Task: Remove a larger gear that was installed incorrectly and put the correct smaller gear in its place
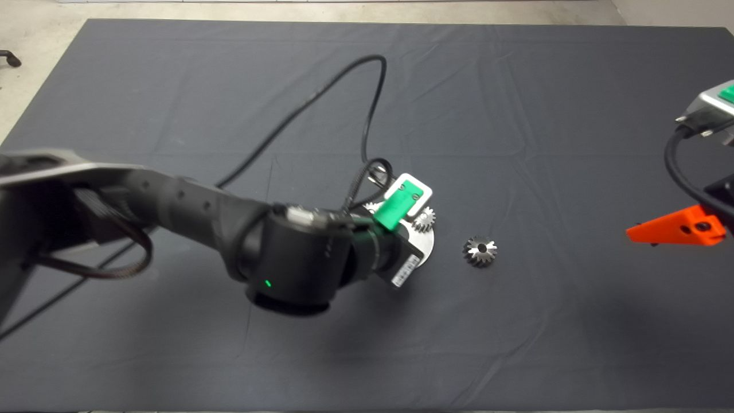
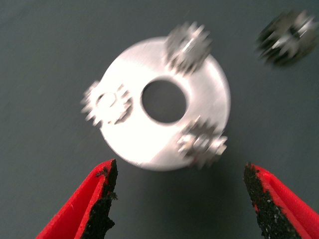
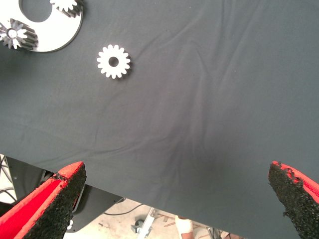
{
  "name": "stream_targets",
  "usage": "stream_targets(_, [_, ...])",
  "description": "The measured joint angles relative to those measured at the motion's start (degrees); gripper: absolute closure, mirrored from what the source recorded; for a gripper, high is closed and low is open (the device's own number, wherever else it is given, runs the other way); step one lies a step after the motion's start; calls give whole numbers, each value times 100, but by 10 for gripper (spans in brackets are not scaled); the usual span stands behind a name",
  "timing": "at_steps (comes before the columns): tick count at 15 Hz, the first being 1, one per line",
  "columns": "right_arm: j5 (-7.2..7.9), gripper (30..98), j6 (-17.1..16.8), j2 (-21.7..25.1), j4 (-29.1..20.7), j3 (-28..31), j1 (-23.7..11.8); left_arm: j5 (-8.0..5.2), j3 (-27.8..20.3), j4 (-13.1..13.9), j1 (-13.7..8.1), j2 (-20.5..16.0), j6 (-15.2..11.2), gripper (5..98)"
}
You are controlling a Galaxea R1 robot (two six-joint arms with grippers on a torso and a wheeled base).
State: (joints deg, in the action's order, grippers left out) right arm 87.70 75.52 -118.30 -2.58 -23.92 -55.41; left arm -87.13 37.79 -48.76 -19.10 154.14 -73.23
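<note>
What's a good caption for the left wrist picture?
Open left gripper over a round plate with three small gears; larger gear beside it on the mat.

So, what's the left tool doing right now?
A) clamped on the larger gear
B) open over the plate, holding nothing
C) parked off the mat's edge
B: in the left wrist view the left tool hangs above the plate, its fingers wide apart with nothing between them.
</note>
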Motion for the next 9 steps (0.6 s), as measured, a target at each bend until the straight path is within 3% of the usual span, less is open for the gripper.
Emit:
stream_targets(3, [-2,317,110,224,2,61,20,-3,-104,1819,-685,-682,-113,350])
stream_targets(5, [6,317,175,402,0,208,301,59,-310,2961,-1099,-1549,-152,330])
stream_targets(7, [19,317,196,424,-2,271,605,68,-459,3672,-1609,-2540,-129,303])
stream_targets(9, [15,317,216,251,-2,278,622,16,-696,4441,-1916,-3032,-45,264])
